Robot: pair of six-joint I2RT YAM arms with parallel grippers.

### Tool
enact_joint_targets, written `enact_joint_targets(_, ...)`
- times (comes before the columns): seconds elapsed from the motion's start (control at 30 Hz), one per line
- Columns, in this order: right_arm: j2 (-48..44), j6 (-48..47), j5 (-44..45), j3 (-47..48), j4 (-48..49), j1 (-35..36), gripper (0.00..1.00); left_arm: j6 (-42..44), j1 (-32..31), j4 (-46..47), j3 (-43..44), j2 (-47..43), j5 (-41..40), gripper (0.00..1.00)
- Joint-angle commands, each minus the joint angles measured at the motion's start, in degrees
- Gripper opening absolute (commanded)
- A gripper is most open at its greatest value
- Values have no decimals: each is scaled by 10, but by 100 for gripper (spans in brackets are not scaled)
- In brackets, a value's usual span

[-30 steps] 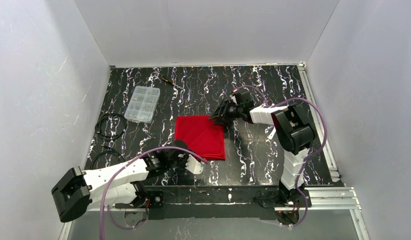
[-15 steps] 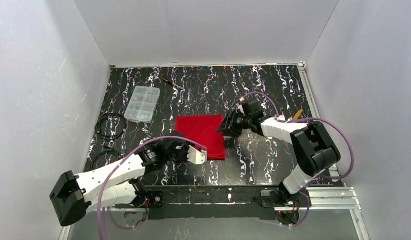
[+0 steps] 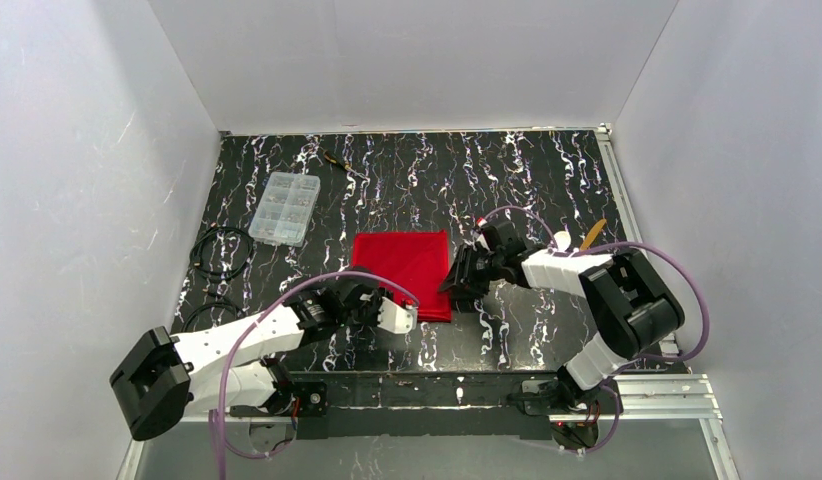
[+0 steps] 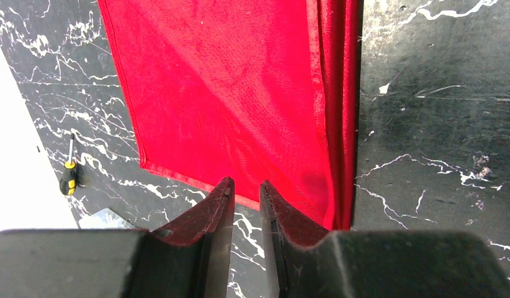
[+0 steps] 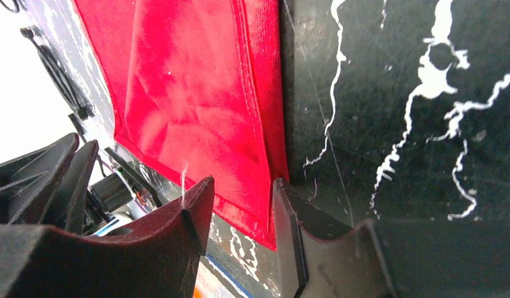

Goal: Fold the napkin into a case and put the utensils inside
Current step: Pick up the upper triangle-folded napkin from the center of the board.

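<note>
Plainly, the napkin [image 3: 402, 270] is bright red, faintly shiny cloth, folded into a flat rectangle at the centre of the black marbled desk [image 3: 527, 170]. In the left wrist view its right edge shows stacked layers. The left fingers [image 4: 212, 217] stand at a narrow gap with nothing between them, their tips at the cloth's lower hem. The right fingers [image 5: 299, 242] are parted wider, and the napkin's bottom corner lies in the gap between them.

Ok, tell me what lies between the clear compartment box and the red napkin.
Nothing: only bare marbled tabletop separates the compartment box from the napkin, as the top view shows.
</note>
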Motion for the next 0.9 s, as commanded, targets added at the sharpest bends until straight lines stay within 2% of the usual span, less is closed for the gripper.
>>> enact_joint_targets(0.0,-45,-14,8,1,-20,0,49,-8,2,20,-8,-3,12,21)
enact_joint_targets(0.13,-34,-27,8,47,-47,-7,49,-18,2,33,-15,-3,14,21)
enact_joint_targets(0.23,-16,-28,-8,63,-48,-8,45,-18,3,39,-17,5,12,21)
enact_joint_targets(0.33,-23,-22,-16,44,-43,-8,43,-23,3,33,-13,4,15,21)
enact_joint_targets(0.87,-84,1,-46,-45,-22,-7,45,-2,4,37,-3,3,17,21)
